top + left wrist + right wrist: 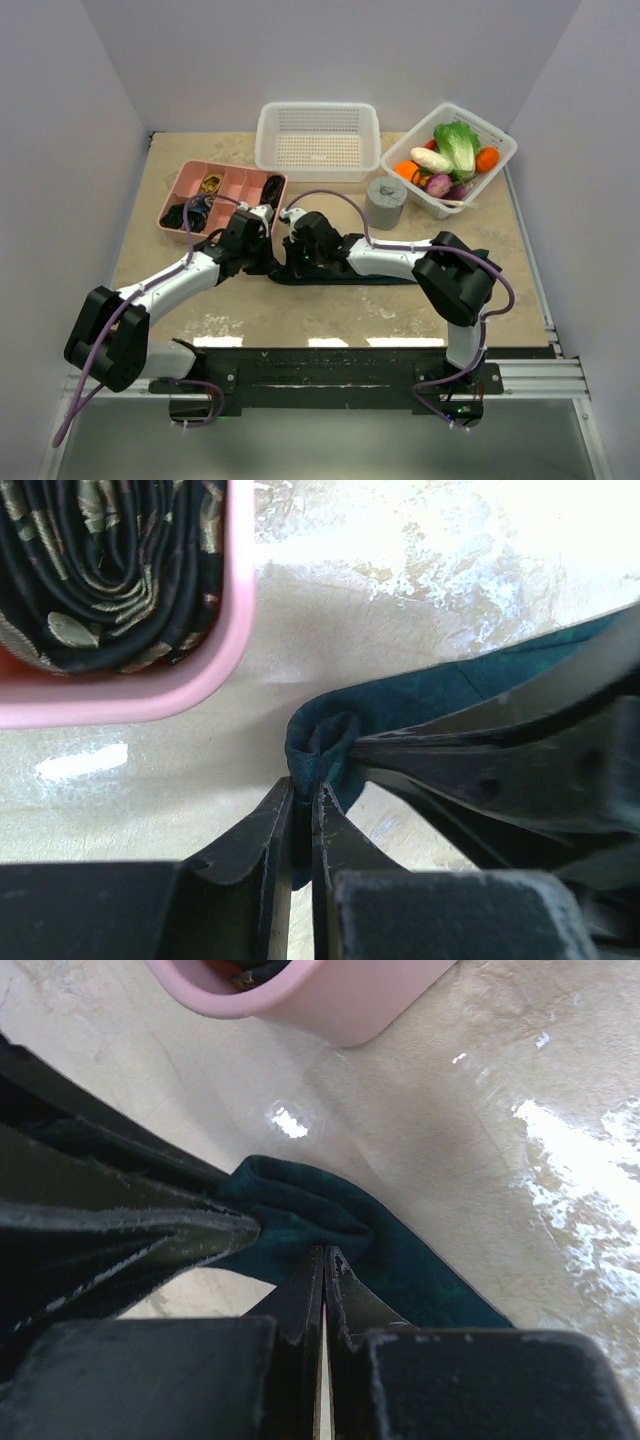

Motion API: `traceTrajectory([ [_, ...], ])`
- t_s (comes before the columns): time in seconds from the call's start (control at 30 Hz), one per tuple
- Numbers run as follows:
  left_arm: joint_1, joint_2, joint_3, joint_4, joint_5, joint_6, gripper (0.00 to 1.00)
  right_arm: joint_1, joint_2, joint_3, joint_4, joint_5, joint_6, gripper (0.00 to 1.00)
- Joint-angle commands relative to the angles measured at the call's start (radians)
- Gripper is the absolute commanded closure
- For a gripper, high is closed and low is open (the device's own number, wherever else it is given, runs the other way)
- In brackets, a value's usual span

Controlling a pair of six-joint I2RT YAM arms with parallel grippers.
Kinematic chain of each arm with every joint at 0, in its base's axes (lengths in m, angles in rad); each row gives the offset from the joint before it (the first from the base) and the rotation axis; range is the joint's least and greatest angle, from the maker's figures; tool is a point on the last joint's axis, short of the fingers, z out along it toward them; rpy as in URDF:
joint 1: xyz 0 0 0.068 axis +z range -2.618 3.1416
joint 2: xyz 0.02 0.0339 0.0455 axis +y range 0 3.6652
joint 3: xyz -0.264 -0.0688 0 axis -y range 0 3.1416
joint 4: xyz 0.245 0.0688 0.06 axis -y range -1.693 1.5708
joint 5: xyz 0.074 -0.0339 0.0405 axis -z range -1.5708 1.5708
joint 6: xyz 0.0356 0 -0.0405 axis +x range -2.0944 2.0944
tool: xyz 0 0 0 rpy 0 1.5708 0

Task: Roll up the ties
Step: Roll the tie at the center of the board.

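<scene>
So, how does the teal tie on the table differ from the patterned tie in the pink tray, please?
The teal tie is plain; the patterned tie is dark with pale leaf shapes. The teal tie has just one small curl, pinched by the left gripper; the patterned tie is fully coiled in the pink tray. Both are soft fabric.

Teal tie (400, 698): dark teal-green soft fabric, 1 narrow flat band, stretched out on the near side of the pink tray (240, 630), close to its wall but apart. The end nearest the tray was curled into 1 small loose loop; the remainder lay flat. Patterned tie (110, 570): black, pale gold leaf print, sat coiled inside the tray, against its wall.
</scene>
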Motion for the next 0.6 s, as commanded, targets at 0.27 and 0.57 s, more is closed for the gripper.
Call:
traceTrajectory([
  [0.27,-0.064,0.027,0.098,0.035,-0.013,-0.022,1.0,0.007,0.029,-0.035,0.122,-0.026,0.08,1.0],
  [0.57,-0.098,0.074,0.109,0.038,-0.037,-0.03,1.0,0.002,0.008,-0.099,0.211,-0.012,0.145,1.0],
])
